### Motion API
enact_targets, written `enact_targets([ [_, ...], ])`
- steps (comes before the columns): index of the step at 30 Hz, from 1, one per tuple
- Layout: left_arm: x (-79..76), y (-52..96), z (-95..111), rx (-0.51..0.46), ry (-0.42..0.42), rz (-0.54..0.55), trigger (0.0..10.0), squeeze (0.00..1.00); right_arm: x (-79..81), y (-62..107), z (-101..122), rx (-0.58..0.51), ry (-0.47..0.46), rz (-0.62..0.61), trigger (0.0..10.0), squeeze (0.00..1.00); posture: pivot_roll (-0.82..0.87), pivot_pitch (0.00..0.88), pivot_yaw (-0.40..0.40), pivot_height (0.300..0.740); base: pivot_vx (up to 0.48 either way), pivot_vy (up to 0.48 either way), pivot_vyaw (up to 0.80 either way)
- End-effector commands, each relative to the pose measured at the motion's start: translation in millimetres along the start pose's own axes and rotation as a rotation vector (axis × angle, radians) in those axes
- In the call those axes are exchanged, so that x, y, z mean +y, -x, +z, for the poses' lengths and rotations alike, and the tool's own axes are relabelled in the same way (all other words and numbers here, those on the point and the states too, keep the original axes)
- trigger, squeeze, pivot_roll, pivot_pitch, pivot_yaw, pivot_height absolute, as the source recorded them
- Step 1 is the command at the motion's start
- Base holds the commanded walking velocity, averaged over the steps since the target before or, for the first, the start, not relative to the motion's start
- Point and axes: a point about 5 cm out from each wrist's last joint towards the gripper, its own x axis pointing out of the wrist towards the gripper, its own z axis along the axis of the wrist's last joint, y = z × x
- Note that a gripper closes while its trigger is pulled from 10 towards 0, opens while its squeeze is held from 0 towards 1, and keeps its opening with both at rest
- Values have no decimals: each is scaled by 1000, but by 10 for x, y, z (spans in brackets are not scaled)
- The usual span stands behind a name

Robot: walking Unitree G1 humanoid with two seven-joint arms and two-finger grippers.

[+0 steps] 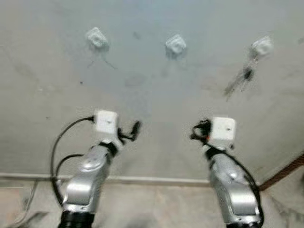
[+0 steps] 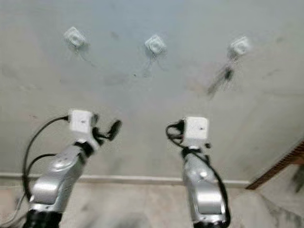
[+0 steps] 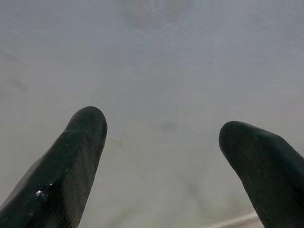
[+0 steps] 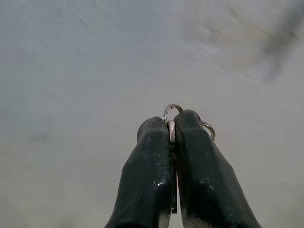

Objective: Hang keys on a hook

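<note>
Three white hooks sit in a row on the grey wall: a left hook (image 1: 97,37), a middle hook (image 1: 175,45) and a right hook (image 1: 262,46). A blurred dark bunch of keys (image 1: 244,76) hangs from the right hook. My right gripper (image 4: 172,121) is shut on a silver key ring (image 4: 172,108), whose loops stick out past the fingertips. In the eye views this right gripper (image 1: 198,130) is raised toward the wall, below the middle hook. My left gripper (image 3: 161,128) is open and holds nothing; it is raised at the left (image 1: 130,132), well below the left hook.
A pale baseboard (image 1: 142,179) runs along the foot of the wall above the light floor. A brown wooden edge (image 1: 285,171) slants in at the lower right. A black cable (image 1: 56,152) loops beside my left arm.
</note>
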Motion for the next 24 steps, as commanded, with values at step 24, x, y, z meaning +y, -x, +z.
enact_targets([
  [24,48,24,41,-20,-21,12,10000,0,76,3,49,-27,-10,26,10000,0,121,50,-42,740,0,-244,0],
])
